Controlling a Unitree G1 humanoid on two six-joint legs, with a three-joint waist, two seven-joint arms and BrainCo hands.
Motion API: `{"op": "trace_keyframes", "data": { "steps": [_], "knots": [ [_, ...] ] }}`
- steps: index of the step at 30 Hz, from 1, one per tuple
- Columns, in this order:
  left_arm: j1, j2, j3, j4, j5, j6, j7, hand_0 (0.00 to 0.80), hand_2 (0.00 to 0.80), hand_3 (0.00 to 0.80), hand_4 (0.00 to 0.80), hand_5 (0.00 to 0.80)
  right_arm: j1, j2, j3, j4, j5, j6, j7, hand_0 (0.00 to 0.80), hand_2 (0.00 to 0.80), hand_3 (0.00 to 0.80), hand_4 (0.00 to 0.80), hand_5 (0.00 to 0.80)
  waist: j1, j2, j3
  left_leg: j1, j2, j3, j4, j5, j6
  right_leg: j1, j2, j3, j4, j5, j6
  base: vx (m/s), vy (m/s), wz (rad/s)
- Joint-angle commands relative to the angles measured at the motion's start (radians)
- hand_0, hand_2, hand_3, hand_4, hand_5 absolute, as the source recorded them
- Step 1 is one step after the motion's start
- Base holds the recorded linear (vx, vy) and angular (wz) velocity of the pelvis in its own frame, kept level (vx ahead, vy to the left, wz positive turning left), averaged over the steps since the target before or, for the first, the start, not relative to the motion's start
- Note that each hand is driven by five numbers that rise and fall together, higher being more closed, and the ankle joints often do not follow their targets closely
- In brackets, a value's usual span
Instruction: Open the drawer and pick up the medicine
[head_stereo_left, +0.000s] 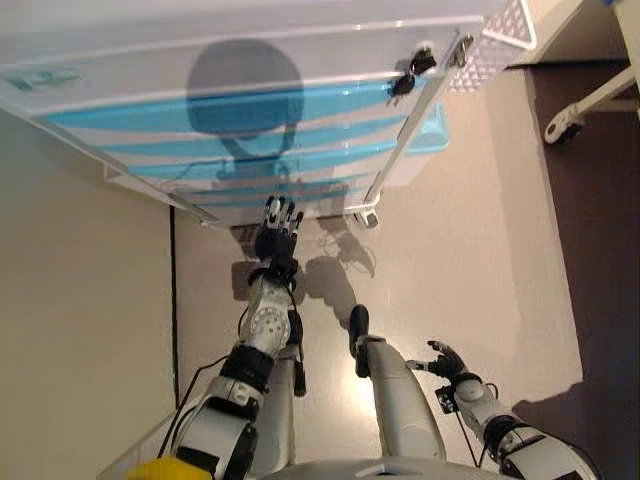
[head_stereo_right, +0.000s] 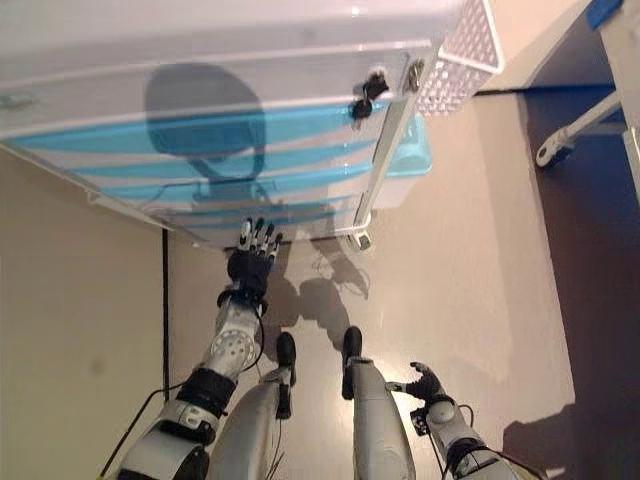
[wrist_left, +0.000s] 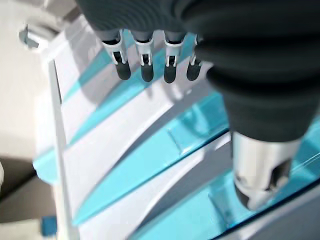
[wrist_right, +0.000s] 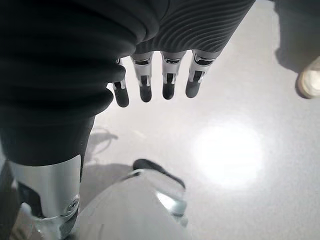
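Observation:
A white drawer unit (head_stereo_left: 250, 130) with several pale blue drawer fronts (wrist_left: 150, 150) stands ahead of me, and every drawer looks shut. No medicine shows in any view. My left hand (head_stereo_left: 278, 235) is stretched forward with straight fingers (wrist_left: 145, 65) just short of the lowest drawer fronts, holding nothing. My right hand (head_stereo_left: 452, 362) hangs low at my right side over the bare floor. Its fingers (wrist_right: 167, 82) are relaxed and empty.
A white perforated basket (head_stereo_left: 500, 40) sits against the unit's far right corner. A white frame leg with a caster (head_stereo_left: 565, 125) stands on the dark floor to the right. A beige wall (head_stereo_left: 70, 300) runs along the left. Small black keys hang from the lock on the unit's front.

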Motion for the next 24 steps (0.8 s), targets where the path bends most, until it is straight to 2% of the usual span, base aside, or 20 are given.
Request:
{"op": "trace_keyframes", "data": {
  "steps": [1,9,17,24],
  "knots": [
    [-0.008,-0.033,-0.008,-0.100,-0.042,-0.054,0.002,0.000,0.000,0.000,0.000,0.000,0.052,-0.042,0.019,-0.002,0.037,-0.015,-0.030,0.000,0.000,0.000,0.000,0.000,-0.010,0.022,-0.058,-0.064,-0.027,-0.014,0.092,-0.069,0.044,0.002,0.017,-0.004,-0.007,0.039,0.044,0.022,-0.064,0.02],
    [-0.095,-0.035,0.014,-0.090,-0.098,-0.088,0.017,0.000,0.000,0.000,0.000,0.000,0.060,-0.051,0.020,-0.011,0.053,-0.031,-0.032,0.000,0.000,0.000,0.000,0.000,-0.024,0.037,-0.074,-0.141,-0.010,-0.014,0.154,-0.094,0.037,-0.086,0.025,-0.001,0.048,0.028,0.037,-0.006,-0.014,0.02],
    [-0.149,-0.020,0.034,-0.079,-0.118,-0.096,-0.008,0.000,0.000,0.000,0.000,0.000,0.070,-0.053,0.022,0.004,0.063,-0.042,-0.011,0.000,0.000,0.000,0.000,0.000,-0.031,0.036,-0.095,-0.170,-0.003,-0.006,0.150,-0.096,0.039,-0.120,0.038,0.011,0.030,0.040,0.036,-0.010,0.001,-0.03],
    [-0.194,0.025,0.069,-0.074,-0.124,-0.112,-0.026,0.000,0.000,0.000,0.000,0.000,0.084,-0.059,0.027,0.024,0.052,-0.046,0.016,0.000,0.000,0.000,0.000,0.000,-0.042,0.030,-0.106,-0.176,0.008,0.001,0.137,-0.094,0.038,-0.123,0.045,0.015,-0.002,0.058,0.041,0.004,-0.004,-0.05]
  ]
}}
